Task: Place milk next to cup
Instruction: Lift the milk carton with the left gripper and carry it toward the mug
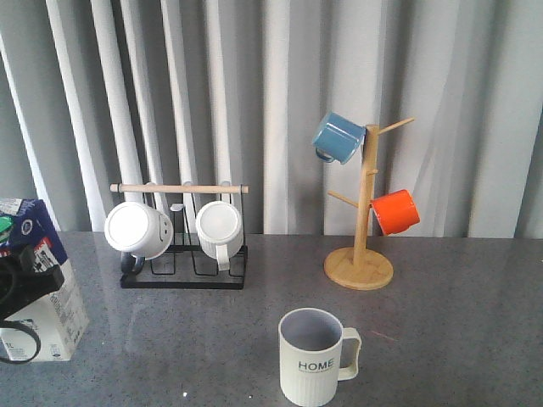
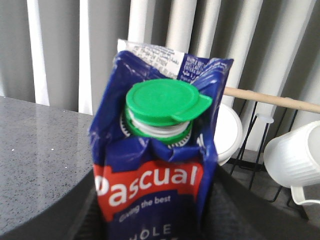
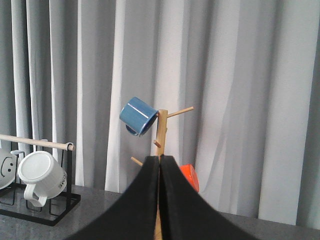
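Milk carton (image 1: 38,280): tall gable-top carton of glossy blue and white card, held above the worktop at the far left edge of the front view, between the fingers of the left pincer; its blue skin is creased near the top.
Carton cap (image 2: 166,102): round green plastic lid with a small tab, sitting on a white threaded neck; below it a red band reads "Pascual".
Left pincer (image 1: 21,284): black, clamped on the carton's sides, its dark fingers flanking the carton in the left wrist view.
HOME cup (image 1: 316,357): cream-white ribbed mug with a handle and black lettering, upright on the worktop well to the right of the left pincer; its grey inside holds nothing.
Right pincer (image 3: 160,200): black fingers pressed flat together, nothing between them.
Wire rack (image 1: 185,264): black metal frame with a wooden rod on top, beyond and to the right of the left pincer; two white mugs (image 1: 140,230) lie tipped on it, bottoms toward the front camera.
Mug tree (image 1: 363,212): pale wood, round base, pegs carrying a blue enamel mug (image 1: 338,137) and an orange enamel mug (image 1: 395,212), straight ahead of the right pincer.
Worktop (image 1: 441,322): grey speckled stone-like surface.
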Robot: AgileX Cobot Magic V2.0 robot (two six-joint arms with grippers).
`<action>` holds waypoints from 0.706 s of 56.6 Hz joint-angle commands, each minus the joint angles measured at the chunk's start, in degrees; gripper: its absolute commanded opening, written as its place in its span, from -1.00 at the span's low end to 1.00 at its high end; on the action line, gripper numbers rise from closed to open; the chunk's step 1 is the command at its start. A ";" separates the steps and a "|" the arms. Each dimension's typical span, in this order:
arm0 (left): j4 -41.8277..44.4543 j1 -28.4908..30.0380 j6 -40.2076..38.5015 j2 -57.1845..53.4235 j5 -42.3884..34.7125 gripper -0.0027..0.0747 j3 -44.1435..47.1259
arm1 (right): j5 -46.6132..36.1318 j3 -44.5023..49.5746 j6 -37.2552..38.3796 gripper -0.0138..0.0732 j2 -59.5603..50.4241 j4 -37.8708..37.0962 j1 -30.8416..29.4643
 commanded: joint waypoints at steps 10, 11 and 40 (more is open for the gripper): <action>-31.98 -17.31 36.37 -1.31 -8.52 -0.95 -9.27 | -3.75 -1.49 -0.42 -0.70 -0.01 -0.25 -0.32; -32.64 -18.63 36.47 -0.80 -9.09 -0.95 -9.78 | -3.75 -1.49 -0.42 -0.70 -0.01 -0.25 -0.32; -33.95 -35.97 30.47 17.19 -12.54 -0.95 -24.23 | -3.76 -1.49 -0.42 -0.70 -0.01 -0.25 -0.32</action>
